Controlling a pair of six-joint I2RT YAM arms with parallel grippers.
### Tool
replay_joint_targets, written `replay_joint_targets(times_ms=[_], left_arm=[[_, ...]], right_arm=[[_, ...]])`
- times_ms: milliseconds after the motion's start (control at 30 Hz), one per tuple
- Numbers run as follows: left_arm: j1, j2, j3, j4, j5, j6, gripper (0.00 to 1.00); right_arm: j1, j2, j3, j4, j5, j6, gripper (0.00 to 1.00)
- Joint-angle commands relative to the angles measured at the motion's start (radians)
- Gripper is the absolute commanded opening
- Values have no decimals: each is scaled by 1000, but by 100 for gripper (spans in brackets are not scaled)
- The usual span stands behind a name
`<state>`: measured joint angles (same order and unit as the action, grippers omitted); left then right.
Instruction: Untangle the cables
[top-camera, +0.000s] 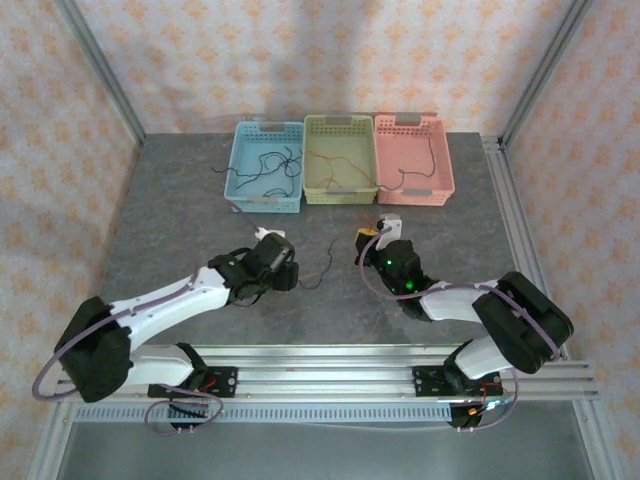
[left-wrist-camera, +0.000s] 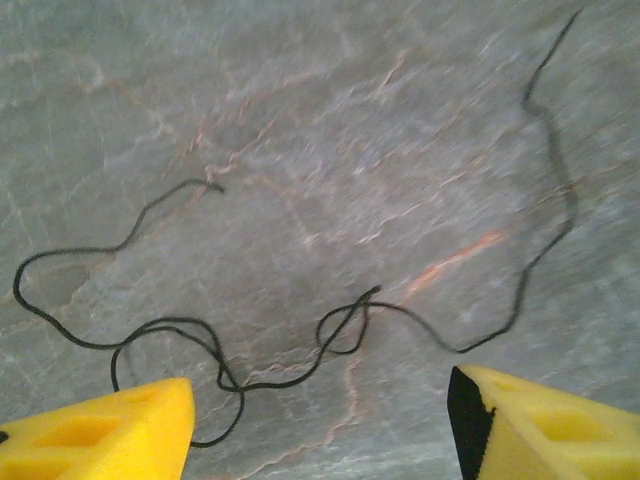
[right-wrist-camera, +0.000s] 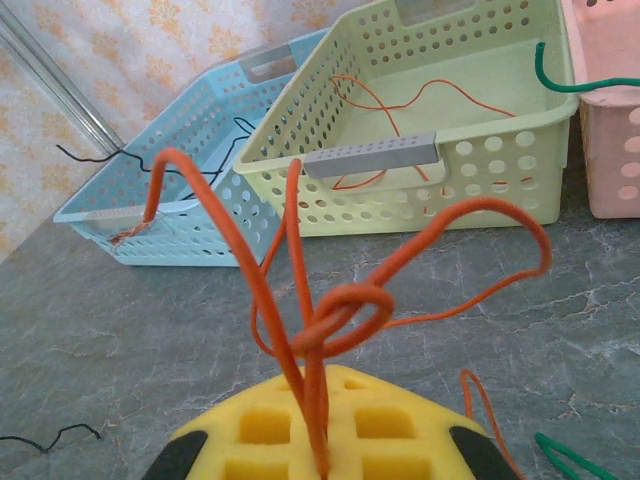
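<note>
Cables are partly sorted. In the top view, the blue basket (top-camera: 266, 205) at eleven o'clock on the table (top-camera: 170, 220) holds black strands. The green basket (top-camera: 340, 196) at twelve o'clock holds orange ones, and the pink basket (top-camera: 415, 198) at one o'clock holds a green one.

Nearer the arms, the left end effector (left-wrist-camera: 320, 430) has its jaws wide apart and grips nothing. It hovers over a black cable (left-wrist-camera: 358, 310) that lies loose on the table, with a small twisted loop near its middle.

At its three o'clock, the right end effector (right-wrist-camera: 318, 440) is clamped on an orange cable (right-wrist-camera: 340, 310). The cable is raised off the table, with a tight knot just above the pads.

I judge the sorting well advanced, but the black loop and the orange knot are not yet undone, and neither cable is in a basket.
</note>
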<state>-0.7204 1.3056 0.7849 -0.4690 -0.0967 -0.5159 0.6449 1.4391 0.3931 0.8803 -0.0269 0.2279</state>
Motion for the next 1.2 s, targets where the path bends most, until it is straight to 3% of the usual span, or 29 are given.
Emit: replay_joint_targets(times_ms=[0,200,367,867,1167], left_arm=[[-11,87,52,-62,-61,0,69],[-11,175,77,-65,-116,-1,70],[-11,270,126,-58,-113,11,64],[-12,235,110,-67,-166,3,16],[-11,156,76,-65,-191,-5,3]], right_arm=[[2,-2,26,5,1,0,0],[2,-4,25,5,-4,3,0],[2,-7,25,5,-9,8,0],[3,-1,27,5,-27,17,0],[3,-1,29,1,-27,14,0]])
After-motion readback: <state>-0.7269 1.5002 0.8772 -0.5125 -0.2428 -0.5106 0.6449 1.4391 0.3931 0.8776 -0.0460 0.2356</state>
